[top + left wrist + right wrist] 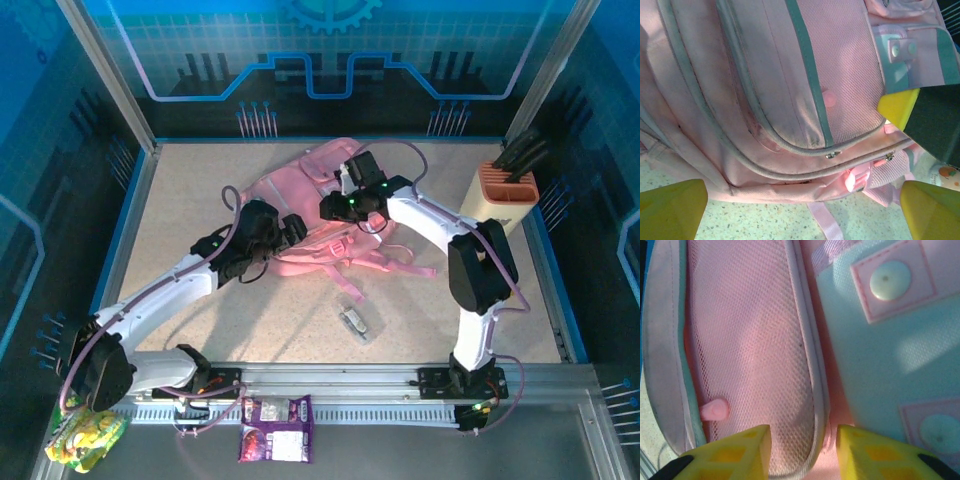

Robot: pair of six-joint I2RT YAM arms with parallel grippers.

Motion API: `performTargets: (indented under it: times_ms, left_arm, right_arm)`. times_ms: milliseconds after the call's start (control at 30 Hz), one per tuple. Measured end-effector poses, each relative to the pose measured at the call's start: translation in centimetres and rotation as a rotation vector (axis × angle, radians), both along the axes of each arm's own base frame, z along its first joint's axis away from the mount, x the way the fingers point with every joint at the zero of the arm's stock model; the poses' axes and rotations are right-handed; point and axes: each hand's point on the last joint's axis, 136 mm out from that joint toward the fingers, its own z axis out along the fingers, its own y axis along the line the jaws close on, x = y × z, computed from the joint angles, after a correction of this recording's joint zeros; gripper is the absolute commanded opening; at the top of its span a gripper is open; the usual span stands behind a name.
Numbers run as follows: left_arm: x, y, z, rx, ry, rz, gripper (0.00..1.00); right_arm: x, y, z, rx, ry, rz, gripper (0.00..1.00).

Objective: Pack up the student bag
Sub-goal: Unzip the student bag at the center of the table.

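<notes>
Pink student bag [305,180] lies slumped flat at the table's middle-back: soft, limp fabric, probably light, best pinched at a strap, zip pull or piped rim. Left gripper [802,209] hovers at its lower edge, fingers spread wide, empty. Its zips look closed, contents hidden. Right gripper [805,445] straddles the mesh pocket [750,340] piping, fingers narrow; whether it pinches I cannot tell. Far right, a beige holder [505,190] carries dark handles
</notes>
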Motion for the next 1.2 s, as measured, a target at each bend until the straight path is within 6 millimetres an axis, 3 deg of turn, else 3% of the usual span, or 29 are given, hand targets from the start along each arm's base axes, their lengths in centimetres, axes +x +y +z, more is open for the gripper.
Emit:
performTargets:
  times_ms: [167, 333, 533, 833, 1200]
  left_arm:
    - [0.1, 0.6, -0.2, 0.04, -0.007, 0.029, 0.99]
    - [0.1, 0.8, -0.6, 0.066, -0.002, 0.045, 0.99]
    - [-0.7, -0.4, -0.7, 0.072, -0.01, 0.047, 0.99]
    - [-2.1, -1.9, -1.2, 0.12, -0.008, 0.072, 0.99]
    - [-1.4, -1.7, -2.8, 0.159, 0.022, 0.173, 0.99]
  right_arm:
    - [0.1, 0.2, -0.5, 0.001, 0.01, 0.004, 0.11]
    - [0.0, 0.5, 0.0, 0.036, 0.025, -0.024, 0.0]
    - [-1.0, 1.6, 2.3, 0.148, 0.004, -0.088, 0.0]
    - [-3.3, 5.1, 3.5, 0.264, 0.051, -0.12, 0.0]
    - [-3.5, 5.5, 4.2, 0.309, 0.073, -0.161, 0.0]
